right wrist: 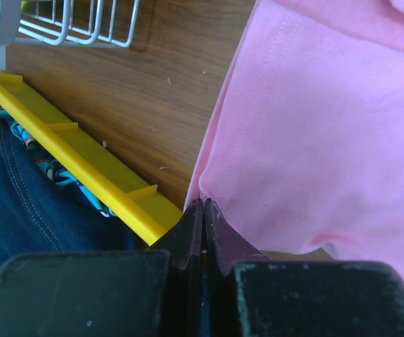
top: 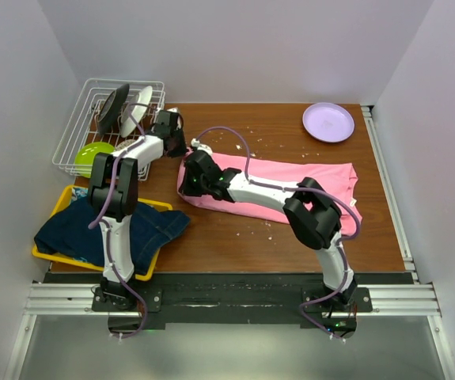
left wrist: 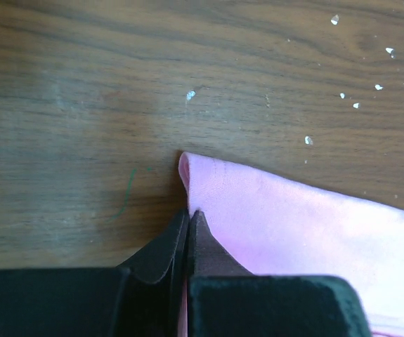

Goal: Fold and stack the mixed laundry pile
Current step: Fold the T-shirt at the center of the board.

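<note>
No text, label, brand, number or sign can be read in any of the views.

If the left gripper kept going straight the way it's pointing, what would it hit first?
The pink shirt, whose corner sits right at the left gripper's tips; beyond it, probably just the wooden table.
</note>
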